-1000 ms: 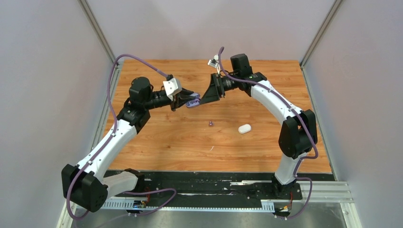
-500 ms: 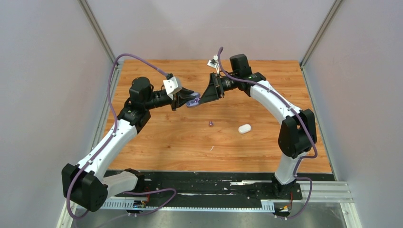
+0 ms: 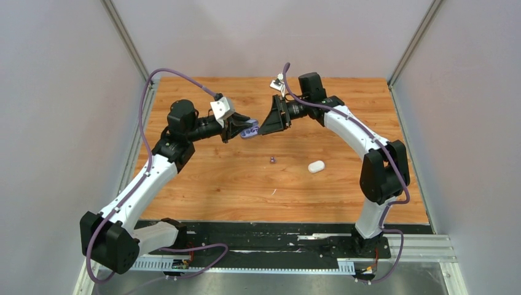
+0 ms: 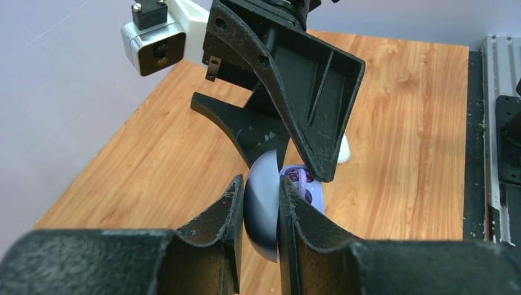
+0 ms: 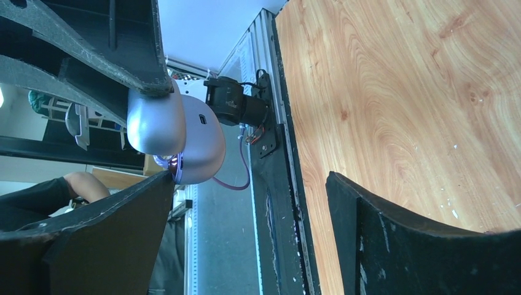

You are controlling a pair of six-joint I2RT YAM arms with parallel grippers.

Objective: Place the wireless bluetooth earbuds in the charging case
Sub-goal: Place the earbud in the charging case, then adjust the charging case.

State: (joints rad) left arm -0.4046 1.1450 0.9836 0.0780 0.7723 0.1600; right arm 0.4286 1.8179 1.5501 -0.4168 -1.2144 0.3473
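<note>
Wireless bluetooth earbuds: 1 dark purple bud (image 3: 272,160) lies alone on the wooden table (image 3: 209,184), in front of and below the 2 grippers and well apart from both. It is too small to tell which way it points or how its long axis runs. A 2nd bit of dark purple (image 4: 298,176) shows inside the open charging case (image 3: 249,130), but whether it is a bud I cannot tell.

The left gripper (image 4: 260,187) is narrowed to a slim gap and pinches the case's domed lid (image 4: 261,212) between its 2 fingers, holding the case in the air. The case's body (image 4: 310,195) hangs outside the pinch, against the outer side of 1 finger.

The right gripper (image 5: 249,184) faces it with its jaws spread wide and nothing between them. 1 of its fingertips (image 4: 321,169) is at the rim of the case's body, touching it or just short of it. The other finger (image 5: 418,246) stands clear.

In the top view the case stretches along the line between the 2 grippers. The lid is wide open, with a purple shine inside the case (image 5: 175,161).

A white oval case (image 3: 316,166) lies closed on the table, right of the purple bud.
</note>
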